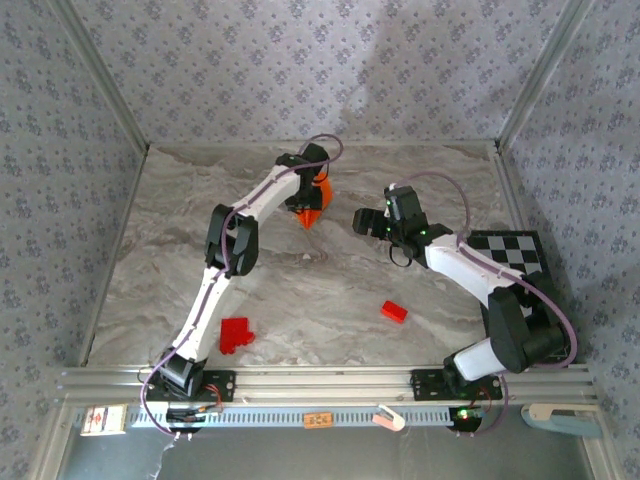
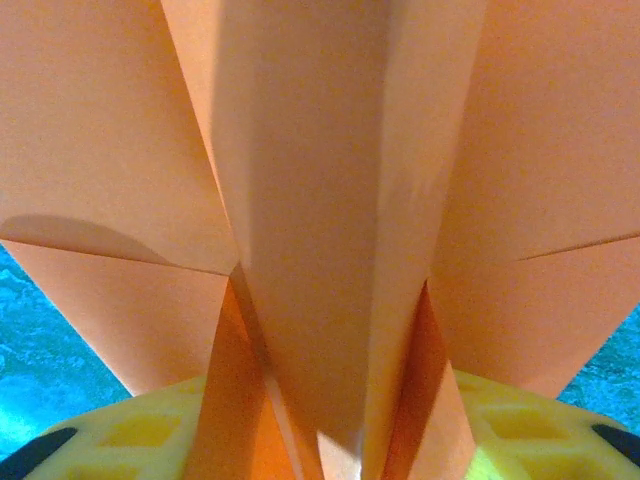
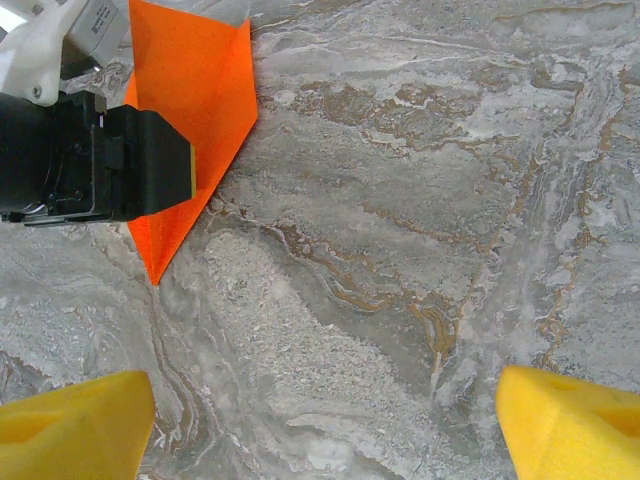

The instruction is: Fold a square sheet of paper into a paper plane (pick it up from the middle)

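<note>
Writing: on the metal rail (image 1: 330,382) at the near edge sit a small orange tag (image 1: 318,420) and a white tag (image 1: 103,420) w/ some red, but the letters are too small to read. The paper plane (image 1: 311,216) is plain orange, no print.

The left arm reaches far fwd and bends to the right at the elbow. The left claw (image 1: 308,198) is over the far middle of the table (image 1: 180,230). Its part-open jaws straddle the paper plane, not gripping it: in the left wrist view the folded centre strip sits between the yellow pads (image 2: 130,432), w/ wings spread to both sides. If the sharp tip touches the table, I cannot tell.

The right arm bends toward the left. The right claw (image 1: 366,220) hangs near the plane, not touching it, jaws wide apart w/ nothing between.
</note>
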`<action>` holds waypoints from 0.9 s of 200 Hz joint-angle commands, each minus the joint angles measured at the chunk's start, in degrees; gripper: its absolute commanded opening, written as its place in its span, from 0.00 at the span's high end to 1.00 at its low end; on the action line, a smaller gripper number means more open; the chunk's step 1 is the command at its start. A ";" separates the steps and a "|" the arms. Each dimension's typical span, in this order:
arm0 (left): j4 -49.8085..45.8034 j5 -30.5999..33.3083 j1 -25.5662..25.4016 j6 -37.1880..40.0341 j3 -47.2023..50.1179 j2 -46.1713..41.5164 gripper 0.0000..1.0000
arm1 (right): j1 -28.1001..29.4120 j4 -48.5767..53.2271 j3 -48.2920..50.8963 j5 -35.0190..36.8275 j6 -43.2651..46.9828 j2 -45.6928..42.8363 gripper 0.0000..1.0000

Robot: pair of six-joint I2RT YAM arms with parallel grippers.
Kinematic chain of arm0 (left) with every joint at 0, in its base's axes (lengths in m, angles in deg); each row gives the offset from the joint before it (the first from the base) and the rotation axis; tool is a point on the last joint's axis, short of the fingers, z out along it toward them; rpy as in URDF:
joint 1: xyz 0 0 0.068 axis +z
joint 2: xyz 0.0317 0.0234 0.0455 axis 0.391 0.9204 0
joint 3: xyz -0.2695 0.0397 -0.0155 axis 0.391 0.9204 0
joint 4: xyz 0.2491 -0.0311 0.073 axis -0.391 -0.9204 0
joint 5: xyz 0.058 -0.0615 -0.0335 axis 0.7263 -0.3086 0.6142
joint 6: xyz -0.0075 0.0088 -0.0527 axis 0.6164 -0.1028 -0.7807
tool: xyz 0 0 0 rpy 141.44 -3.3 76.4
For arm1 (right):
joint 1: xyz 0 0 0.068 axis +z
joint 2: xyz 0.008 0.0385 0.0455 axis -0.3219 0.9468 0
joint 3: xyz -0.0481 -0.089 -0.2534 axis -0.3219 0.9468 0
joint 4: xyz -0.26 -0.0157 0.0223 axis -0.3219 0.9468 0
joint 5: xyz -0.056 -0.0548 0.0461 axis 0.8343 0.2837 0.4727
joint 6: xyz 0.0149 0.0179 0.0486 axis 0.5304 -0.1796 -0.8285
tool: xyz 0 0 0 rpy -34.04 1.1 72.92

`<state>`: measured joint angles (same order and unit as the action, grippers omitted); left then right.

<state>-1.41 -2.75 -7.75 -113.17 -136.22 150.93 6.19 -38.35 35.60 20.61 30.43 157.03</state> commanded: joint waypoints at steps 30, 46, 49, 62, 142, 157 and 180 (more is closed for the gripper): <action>-2.51 -1.99 0.07 -1.10 -1.24 -2.51 0.51 | -0.34 0.85 -0.84 0.80 -0.95 0.32 0.10; -1.92 -1.64 -0.16 -1.60 -0.64 -4.99 0.50 | -0.30 1.06 -0.95 1.08 -0.96 0.28 0.10; -1.76 -1.55 -0.18 -1.68 -0.44 -5.48 0.50 | -0.30 1.11 -0.96 1.07 -0.96 0.24 0.10; -0.75 -1.15 -0.50 -2.04 0.84 -7.69 0.49 | -0.29 1.18 -1.03 1.23 -0.96 0.25 0.10; 3.50 2.31 -1.06 -1.61 9.86 -22.32 0.35 | -0.39 3.73 -3.08 3.12 -0.02 -1.46 0.10; 5.59 4.06 -1.07 -1.38 13.54 -27.09 0.34 | -0.50 4.82 -4.11 4.38 0.86 -2.75 0.09; 11.51 8.84 -0.90 -0.91 22.87 -36.95 0.28 | -0.69 7.58 -6.00 7.58 4.28 -5.32 0.08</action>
<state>4.49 0.27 -8.62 -114.78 -120.31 123.89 6.04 -34.37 33.05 23.65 30.98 155.76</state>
